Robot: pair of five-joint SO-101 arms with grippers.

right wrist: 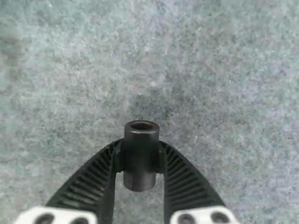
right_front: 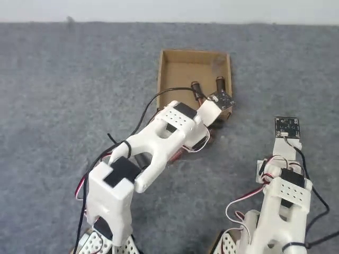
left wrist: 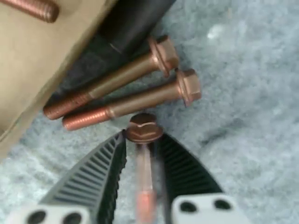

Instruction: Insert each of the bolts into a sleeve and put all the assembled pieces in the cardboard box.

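Looking down over the grey carpeted surface (right_front: 63, 106), we see the left arm (right_front: 153, 148) stretched out to the near wall of the open brown cardboard box (right_front: 160, 74). The right arm (right_front: 286, 185) stands well apart from the box on the other side. Inside the box lie a first assembled piece (right_front: 196, 89) and a second assembled piece (right_front: 220, 84), side by side, each a dark sleeve with a copper end showing.

From the left wrist we find the left end effector (left wrist: 143, 136) closed narrowly on a copper-coloured hex-flange bolt (left wrist: 142, 127). It grips the bolt by the shank, and the head pokes out past the fingertips. Just beyond it two more copper bolts lie on the surface, nearly parallel and close together: the farther loose bolt (left wrist: 117, 77) and the nearer loose bolt (left wrist: 135, 100). Their heads point the same way and their threaded ends lie towards the box wall. A loose black sleeve (left wrist: 128, 23) lies just beside that wall, near the head of the farther loose bolt. A threaded bolt end (left wrist: 32, 7) shows inside the box.

From the right wrist we see the right end effector (right wrist: 141, 148) clamping a short black cylindrical metal sleeve (right wrist: 141, 161) between its fingertips. The open bore faces away from the wrist, over bare carpet. We cannot tell whether the sleeve touches the surface.
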